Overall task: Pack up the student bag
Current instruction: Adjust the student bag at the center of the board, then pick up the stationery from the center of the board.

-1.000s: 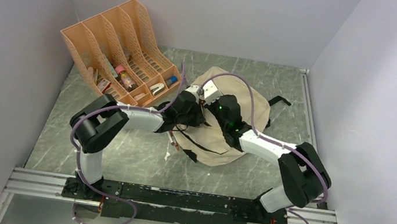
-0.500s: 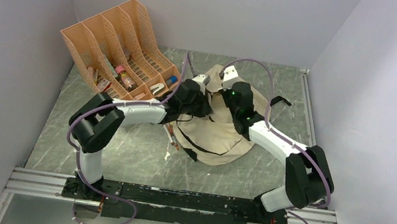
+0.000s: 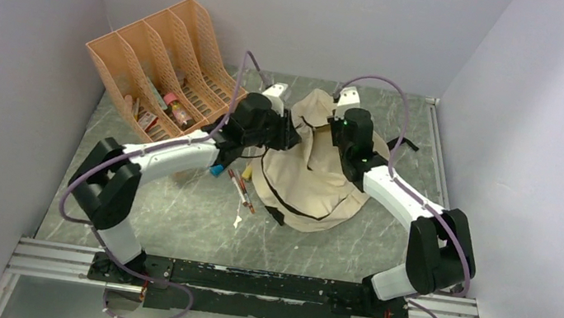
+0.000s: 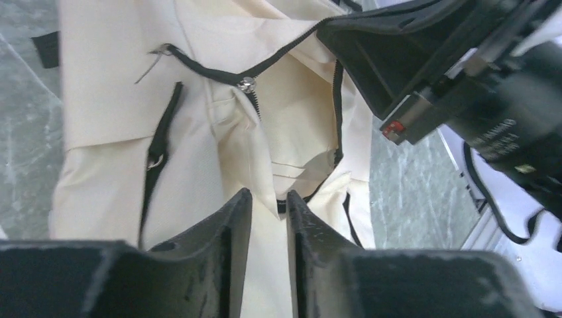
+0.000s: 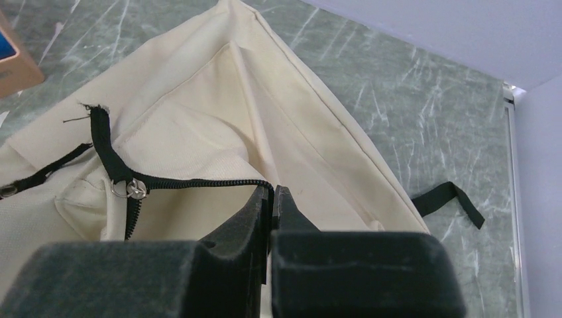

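The right gripper's (image 5: 272, 193) fingers are clenched on the black zipper edge (image 5: 199, 182) of the student bag (image 5: 219, 99), pinching tape and cloth at the mouth of the opening. The left gripper's (image 4: 268, 199) fingers stand narrowly parted over a cream fold on the opposite side. They do not pinch that fold. The two arms meet over the bag from either side. The bag lies slumped around the middle of the table (image 3: 170, 218), toward its far edge, with a black strap (image 5: 450, 199) trailing toward the right edge. It looks light and very soft, creasing and sagging wherever it is not held, so it will likely collapse shut unless both sides of the opening are held apart. The stitched zipper edge seems the firmest place to grip, since plain cloth may slide between the fingers. An orange file organizer (image 3: 152, 49) stands in the far left corner, and a few pens (image 3: 241, 191) lie just left of the bag.
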You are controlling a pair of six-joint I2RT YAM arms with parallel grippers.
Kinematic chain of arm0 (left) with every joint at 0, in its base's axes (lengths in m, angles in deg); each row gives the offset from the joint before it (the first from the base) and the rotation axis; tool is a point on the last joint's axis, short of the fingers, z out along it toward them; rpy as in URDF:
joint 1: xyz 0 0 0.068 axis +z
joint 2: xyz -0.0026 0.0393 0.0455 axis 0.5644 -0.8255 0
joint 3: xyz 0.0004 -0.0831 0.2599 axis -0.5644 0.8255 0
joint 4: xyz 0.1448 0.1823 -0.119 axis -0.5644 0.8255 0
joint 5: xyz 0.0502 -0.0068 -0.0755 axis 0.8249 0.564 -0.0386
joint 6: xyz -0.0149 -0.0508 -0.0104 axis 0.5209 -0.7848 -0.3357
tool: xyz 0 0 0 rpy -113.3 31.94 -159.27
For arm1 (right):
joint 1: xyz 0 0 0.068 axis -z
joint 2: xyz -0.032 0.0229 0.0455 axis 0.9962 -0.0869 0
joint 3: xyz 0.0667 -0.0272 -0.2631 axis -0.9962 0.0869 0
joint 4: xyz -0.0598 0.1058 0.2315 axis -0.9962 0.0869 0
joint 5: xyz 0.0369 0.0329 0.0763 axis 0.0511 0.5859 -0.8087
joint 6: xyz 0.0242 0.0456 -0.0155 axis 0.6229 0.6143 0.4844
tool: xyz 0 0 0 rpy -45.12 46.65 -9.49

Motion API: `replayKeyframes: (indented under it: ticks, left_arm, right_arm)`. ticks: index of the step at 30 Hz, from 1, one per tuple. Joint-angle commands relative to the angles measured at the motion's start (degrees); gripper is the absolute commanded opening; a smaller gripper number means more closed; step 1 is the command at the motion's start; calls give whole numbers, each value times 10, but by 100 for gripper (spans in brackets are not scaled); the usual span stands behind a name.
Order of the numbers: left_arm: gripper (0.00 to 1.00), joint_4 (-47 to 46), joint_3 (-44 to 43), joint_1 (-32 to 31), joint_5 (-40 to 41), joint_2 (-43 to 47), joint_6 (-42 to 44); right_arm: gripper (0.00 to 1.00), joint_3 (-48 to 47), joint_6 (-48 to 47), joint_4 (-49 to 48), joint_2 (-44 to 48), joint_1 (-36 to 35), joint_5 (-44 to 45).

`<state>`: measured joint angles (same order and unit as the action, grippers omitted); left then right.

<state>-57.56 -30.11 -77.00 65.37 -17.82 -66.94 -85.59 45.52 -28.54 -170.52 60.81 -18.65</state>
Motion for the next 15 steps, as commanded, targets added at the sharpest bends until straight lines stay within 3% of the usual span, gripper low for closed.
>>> replayKeyframes:
  ticks: [1, 8, 15]
  left_arm:
    - [35, 30, 25, 23, 10, 81, 10]
    - [50, 107, 135, 74, 123, 193, -3]
    - [59, 149, 132, 100, 142, 158, 32]
  right_arm:
    - [0, -16, 25, -28, 36, 29, 39]
    - [0, 0, 62, -24, 55, 56, 61]
    - [0, 15, 90, -15, 60, 71, 31]
